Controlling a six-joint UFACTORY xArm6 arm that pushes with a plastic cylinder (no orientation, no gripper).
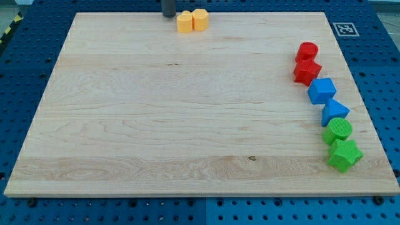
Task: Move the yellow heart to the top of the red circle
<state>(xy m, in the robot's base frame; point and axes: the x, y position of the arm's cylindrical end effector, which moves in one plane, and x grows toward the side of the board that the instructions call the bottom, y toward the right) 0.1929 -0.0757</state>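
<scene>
Two yellow blocks sit touching at the view's top edge of the wooden board [156, 125]: one on the left [185, 23] and one on the right [200, 19]. The left one is the heart. My tip [169, 16] is just left of the left yellow block, close to it or touching it. The red circle [307, 51] lies far off at the view's right, at the upper end of a column of blocks.
Below the red circle, down the board's right side, lie a red star [307, 72], a blue cube [322, 90], a blue triangle [335, 112], a green circle [338, 130] and a green star [344, 155]. A marker tag [344, 29] lies off the board's top right corner.
</scene>
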